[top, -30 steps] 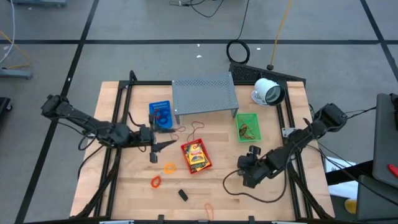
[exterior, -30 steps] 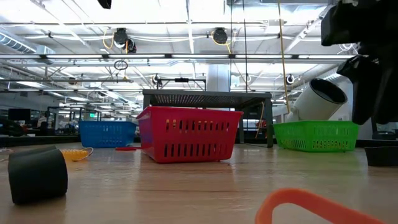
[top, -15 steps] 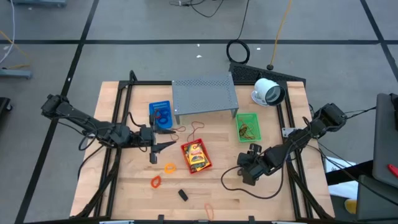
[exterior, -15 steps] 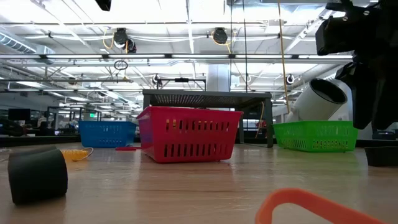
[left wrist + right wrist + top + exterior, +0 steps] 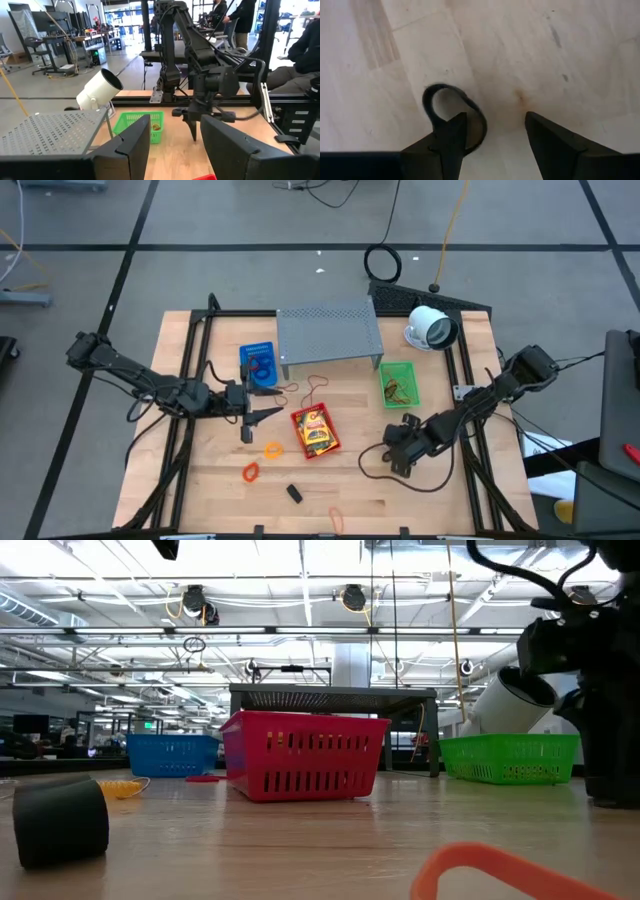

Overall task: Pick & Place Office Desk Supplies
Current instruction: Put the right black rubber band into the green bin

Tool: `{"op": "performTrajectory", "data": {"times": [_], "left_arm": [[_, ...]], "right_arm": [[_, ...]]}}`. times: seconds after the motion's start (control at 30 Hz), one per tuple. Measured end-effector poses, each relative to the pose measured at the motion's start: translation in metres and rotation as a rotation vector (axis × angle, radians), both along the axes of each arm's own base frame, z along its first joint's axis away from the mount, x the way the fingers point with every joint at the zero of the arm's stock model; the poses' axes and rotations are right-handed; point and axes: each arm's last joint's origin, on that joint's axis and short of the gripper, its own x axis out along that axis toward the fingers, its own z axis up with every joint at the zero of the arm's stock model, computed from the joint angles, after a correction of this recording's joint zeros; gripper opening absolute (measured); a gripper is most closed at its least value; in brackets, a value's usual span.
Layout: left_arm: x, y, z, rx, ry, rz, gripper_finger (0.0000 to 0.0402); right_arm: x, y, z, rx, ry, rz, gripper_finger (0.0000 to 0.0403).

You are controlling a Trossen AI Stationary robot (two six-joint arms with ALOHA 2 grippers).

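Wooden table (image 5: 360, 490): red basket (image 5: 315, 431) holds yellow packet (image 5: 316, 427); right pincer (image 5: 397, 452) spread.

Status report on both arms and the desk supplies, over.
Right pincer open, low over a dark rubber-band loop on the table. Left pincer open, empty, beside the red basket. Nothing in the way.

You have open board along the table's (image 5: 440, 500) front right, with only a black clip (image 5: 294, 493) and two orange bands (image 5: 251, 472) scattered at the front left. The middle is crowded: the red basket (image 5: 315, 431), the blue basket (image 5: 260, 364) and the green basket (image 5: 399, 383) sit around the front of the grey shelf (image 5: 329, 331), leaving narrow lanes between them. The white round device (image 5: 431, 327) blocks the far right corner.
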Motion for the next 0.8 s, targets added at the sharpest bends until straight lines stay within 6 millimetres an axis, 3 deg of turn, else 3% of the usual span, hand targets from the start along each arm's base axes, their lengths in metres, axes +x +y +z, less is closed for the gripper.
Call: {"op": "performTrajectory", "data": {"times": [0.13, 0.23, 0.33, 0.47, 0.67, 0.8], "left_arm": [[0.000, 0.000, 0.000, -0.002, 0.000, 0.000, 0.0184], [0.000, 0.000, 0.000, -0.002, 0.000, 0.000, 0.0184], [0.000, 0.000, 0.000, -0.002, 0.000, 0.000, 0.0184], [0.000, 0.000, 0.000, -0.002, 0.000, 0.001, 0.0184], [0.000, 0.000, 0.000, -0.002, -0.001, 0.002, 0.0184], [0.000, 0.000, 0.000, 0.000, -0.001, 0.005, 0.0184]], "right_arm": [[-0.005, -0.004, -0.008, 0.012, 0.010, -0.049, 0.0194], [-0.005, -0.004, -0.008, 0.013, 0.007, -0.047, 0.0171], [-0.005, -0.004, -0.007, 0.010, -0.002, -0.037, 0.0118], [-0.003, -0.003, -0.006, -0.001, -0.024, 0.028, 0.0019], [0.002, -0.004, 0.001, 0.016, -0.101, 0.074, 0.0003], [0.012, -0.005, 0.023, 0.022, -0.213, 0.125, 0.0003]]}}
